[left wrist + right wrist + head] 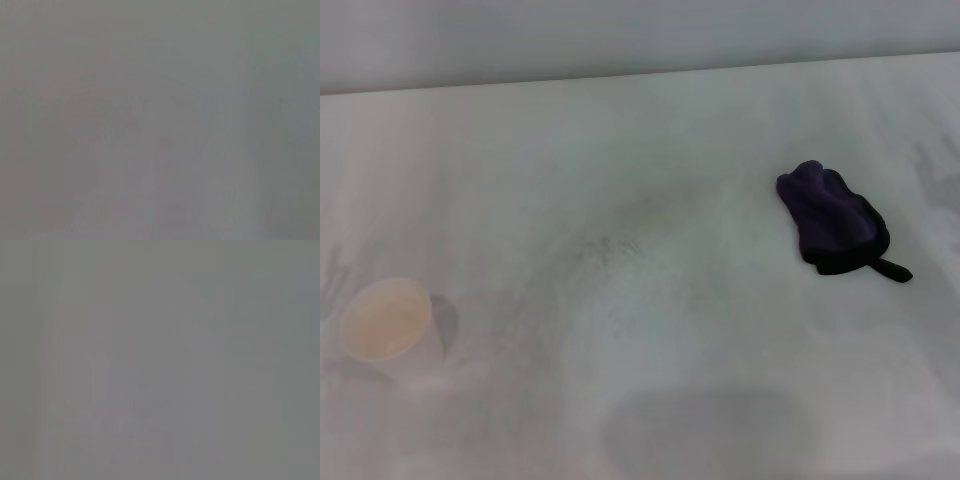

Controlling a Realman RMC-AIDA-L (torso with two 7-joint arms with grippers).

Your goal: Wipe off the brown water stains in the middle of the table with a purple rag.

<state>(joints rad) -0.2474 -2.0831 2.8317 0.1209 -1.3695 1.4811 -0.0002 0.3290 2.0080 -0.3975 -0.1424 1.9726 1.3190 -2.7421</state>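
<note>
Nowhere in any of the three views does a claw appear: neither the left claw nor the right claw shows over the table (650, 150) from the head view, and both wrist views give only a flat grey blur, so whether either is spread or pressed together cannot be told.

On the table's right side, toward the far half, lies the purple rag (828, 217), bunched into a lump, its black edging along the near rim and its short black loop tab (892, 269) sticking out toward the right. Well apart from it, at the near left, stands a white paper cup (388, 326), its inside tinted tan. Between them, around the middle, sits a faint grey speckled smudge (610, 248). No distinct brown puddle can be made out on the white surface.
</note>
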